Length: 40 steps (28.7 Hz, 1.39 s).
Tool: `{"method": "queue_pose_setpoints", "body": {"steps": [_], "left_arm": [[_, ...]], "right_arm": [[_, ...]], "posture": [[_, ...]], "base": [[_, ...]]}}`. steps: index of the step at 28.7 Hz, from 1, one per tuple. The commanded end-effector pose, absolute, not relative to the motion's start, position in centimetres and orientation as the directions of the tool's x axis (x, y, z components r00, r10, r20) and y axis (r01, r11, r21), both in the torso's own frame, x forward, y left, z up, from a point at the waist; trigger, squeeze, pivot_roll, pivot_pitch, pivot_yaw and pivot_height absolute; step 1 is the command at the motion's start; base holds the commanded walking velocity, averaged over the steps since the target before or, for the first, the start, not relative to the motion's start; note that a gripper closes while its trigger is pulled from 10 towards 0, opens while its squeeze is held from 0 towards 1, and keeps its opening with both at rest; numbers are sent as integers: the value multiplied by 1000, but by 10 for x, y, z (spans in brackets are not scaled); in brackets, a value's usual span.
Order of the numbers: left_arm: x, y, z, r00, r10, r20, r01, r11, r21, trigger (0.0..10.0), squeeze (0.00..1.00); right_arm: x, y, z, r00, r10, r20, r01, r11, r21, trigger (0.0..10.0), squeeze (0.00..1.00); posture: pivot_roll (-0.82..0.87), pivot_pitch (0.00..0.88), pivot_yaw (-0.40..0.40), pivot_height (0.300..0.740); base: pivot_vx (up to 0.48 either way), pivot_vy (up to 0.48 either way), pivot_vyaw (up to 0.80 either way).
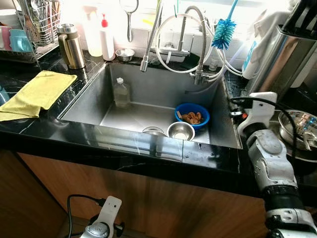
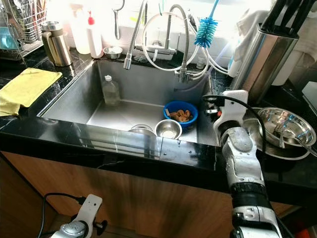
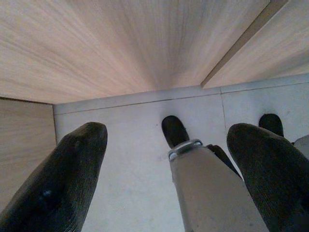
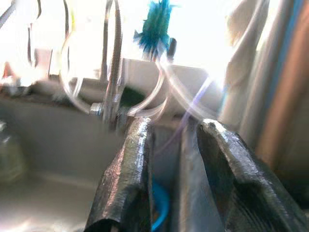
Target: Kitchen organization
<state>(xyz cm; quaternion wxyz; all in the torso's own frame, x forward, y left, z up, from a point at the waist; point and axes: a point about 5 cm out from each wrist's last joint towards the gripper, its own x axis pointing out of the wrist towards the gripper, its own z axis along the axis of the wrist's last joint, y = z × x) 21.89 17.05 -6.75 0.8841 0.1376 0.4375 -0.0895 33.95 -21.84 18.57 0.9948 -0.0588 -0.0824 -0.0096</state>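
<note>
Black glossy stone forms the table (image 1: 44, 130) across the frame, above brown wooden cabinet doors (image 1: 148, 198). At the far left, a yellow cloth (image 1: 37, 93) lies flat on the table, with a dish rack (image 1: 29, 25) in the upper left corner. Just right of the rack stand a steel jug (image 1: 71, 45) and a white bottle with a red cap (image 1: 107, 38). At the centre sits a steel sink (image 1: 94, 101). Inside it, a clear plastic bottle (image 1: 121, 92) stands upright at the left, one small steel bowl rests near the front wall, and a blue bowl (image 1: 192, 115) holding brown food sits just behind it. Above, a coiled spring tap (image 1: 151, 37) and a blue bottle brush (image 1: 224, 30) hang.

At lower left, the left gripper (image 3: 169, 159) hangs in front of the cabinet doors, fingers spread wide and empty. At right, the right gripper (image 4: 169, 169) is raised beside the sink's right edge, fingers parted a little, holding nothing. Far right, a steel bowl (image 2: 287, 126) rests on the table.
</note>
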Motion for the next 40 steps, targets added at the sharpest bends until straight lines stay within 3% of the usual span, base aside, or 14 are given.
{"method": "queue_pose_setpoints", "body": {"steps": [1,7,14,16,18,19,21,22,26,27,28,40], "left_arm": [[219,171,-67,597,-31,-802,268,950,162,10000,0],[219,172,-68,594,-32,-804,271,949,163,10000,0],[215,173,-70,587,-28,-809,271,948,164,10000,0],[213,172,-71,582,-30,-812,275,948,163,10000,0],[213,172,-71,581,-31,-813,277,947,162,10000,0],[213,172,-71,581,-32,-813,278,947,161,10000,0],[213,172,-71,580,-33,-814,279,947,161,10000,0],[213,172,-71,580,-33,-814,280,946,161,10000,0],[212,173,-71,579,-30,-814,279,946,164,10000,0],[212,173,-71,579,-30,-815,280,946,164,10000,0],[212,173,-71,579,-30,-815,280,946,164,10000,0],[211,173,-72,576,-33,-817,287,944,165,10000,0]], "right_arm": [[330,-217,202,968,-29,249,73,983,-166,10000,0],[300,-223,217,937,-121,327,183,969,-166,10000,0],[257,-255,215,902,-294,316,362,913,-186,10000,0],[240,-266,203,898,-346,272,399,901,-170,10000,82],[233,-268,198,898,-363,248,408,897,-167,10000,86],[228,-269,196,899,-368,239,412,895,-171,10000,796],[223,-269,196,899,-373,231,416,892,-176,10000,796],[222,-269,196,900,-370,231,413,894,-176,10000,1000],[214,-257,190,921,-316,225,362,909,-205,10000,996],[213,-256,188,923,-317,218,360,911,-203,10000,741],[213,-255,187,924,-318,213,360,912,-199,10000,0],[207,-261,172,910,-381,160,407,895,-181,10000,0]], "posture": [[38,13,-72,736],[31,17,-70,736],[15,18,-75,736],[14,18,-74,736],[13,19,-73,736],[15,19,-72,736],[15,19,-73,736],[15,18,-75,736],[17,19,-74,736],[16,19,-73,736],[16,18,-73,736],[16,15,-74,736]], "base": [[0,0,0],[0,0,0],[0,0,0],[0,0,0],[0,0,0],[0,0,0],[0,0,0],[0,0,0],[0,0,0],[0,0,0],[0,0,0],[0,0,0]]}}
